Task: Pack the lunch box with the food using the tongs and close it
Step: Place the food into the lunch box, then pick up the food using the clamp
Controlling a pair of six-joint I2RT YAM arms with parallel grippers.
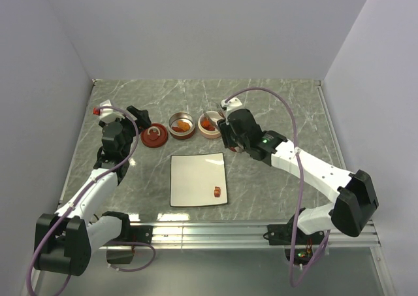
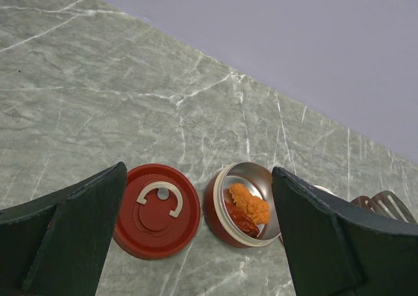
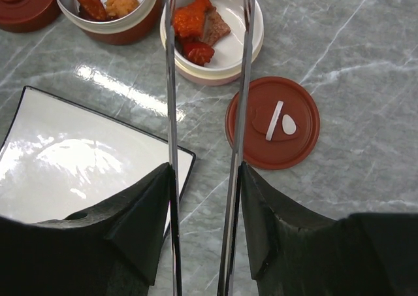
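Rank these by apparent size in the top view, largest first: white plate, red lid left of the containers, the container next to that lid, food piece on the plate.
1. white plate
2. red lid and container, about alike, not ranked apart
3. food piece

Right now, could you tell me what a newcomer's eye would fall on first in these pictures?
The right gripper clamps the tongs, whose arms reach across a white-lined container of red and brown food beyond the plate. Beside it are a steel-lined container with more pieces and a red lid lying flat. Nearer the arms, the white plate holds a single orange piece near its corner.
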